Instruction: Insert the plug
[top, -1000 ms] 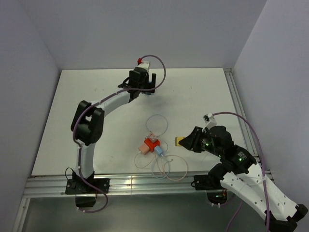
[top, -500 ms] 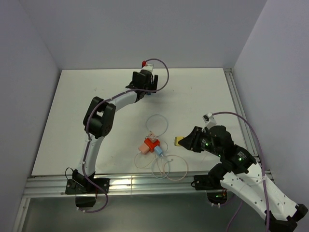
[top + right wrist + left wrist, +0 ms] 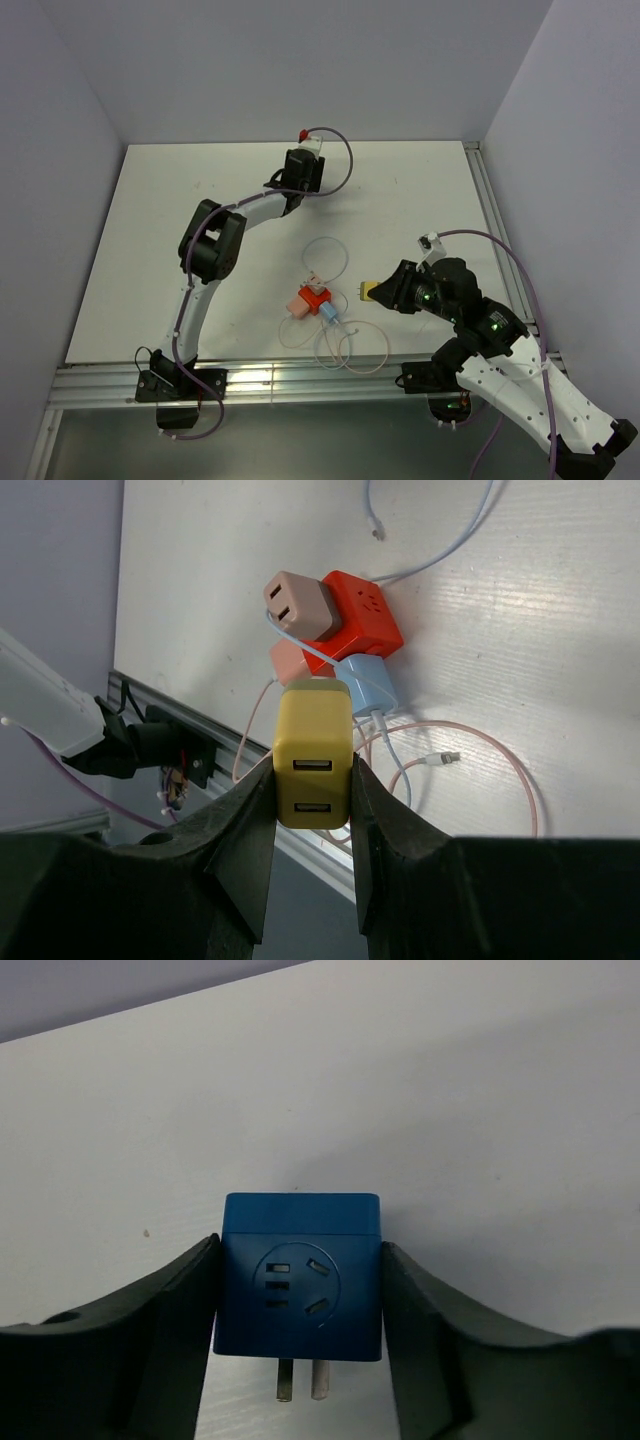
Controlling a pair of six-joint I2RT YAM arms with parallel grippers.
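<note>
A yellow two-port USB charger plug (image 3: 313, 740) sits between my right gripper's (image 3: 312, 770) jaws, which are shut on its sides; in the top view the plug (image 3: 371, 292) hangs just right of the red socket cube (image 3: 316, 297). At the table's far side my left gripper (image 3: 305, 172) covers a dark blue socket cube (image 3: 300, 1280) with two metal prongs pointing toward the camera. Both left fingers (image 3: 190, 1300) press against the cube's sides. The cube rests on the white table (image 3: 480, 1110).
The red socket cube (image 3: 358, 620) carries two pink adapters (image 3: 298, 600) and a light blue charger (image 3: 365, 685). Thin pink and white cables (image 3: 350, 350) loop around it near the front rail (image 3: 270, 378). Walls stand close on the left, back and right.
The left arm has swung its gripper slightly right at the table's far side and its jaws have closed from wide onto the blue cube. The right arm has stayed still.
</note>
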